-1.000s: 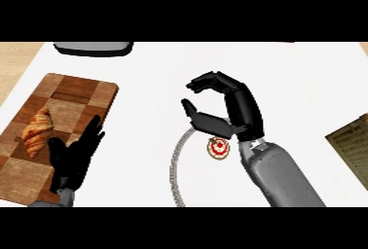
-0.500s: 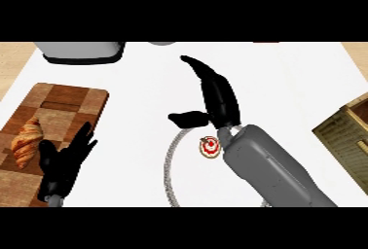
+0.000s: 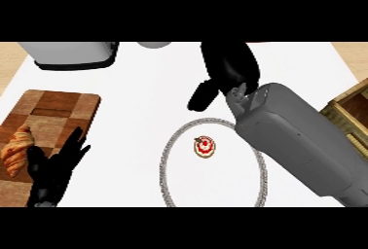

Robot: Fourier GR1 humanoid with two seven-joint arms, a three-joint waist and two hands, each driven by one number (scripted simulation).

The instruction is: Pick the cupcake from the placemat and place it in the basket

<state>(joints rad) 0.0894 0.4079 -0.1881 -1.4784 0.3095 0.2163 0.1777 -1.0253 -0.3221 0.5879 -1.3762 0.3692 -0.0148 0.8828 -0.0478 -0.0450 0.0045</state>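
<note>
My right robot hand sits high over the counter, past the far rim of the placemat, with its thumb sticking out toward the left; it holds nothing, and as far as I can see its fingers run straight away from me, though their tips are cut off at the top edge. Its grey forearm slants down to the right and covers only a small bit of the placemat's right rim. Below that robot hand, near the middle of the round white placemat with its grey braided edge, the cupcake stands alone, well apart from the fingers. To the right of the forearm I see a corner of the wooden basket. Off to the left of the hand a grey appliance stands at the back. My left robot hand rests open at the lower left, fingers up, over a wooden cutting board with a croissant just beside it.
</note>
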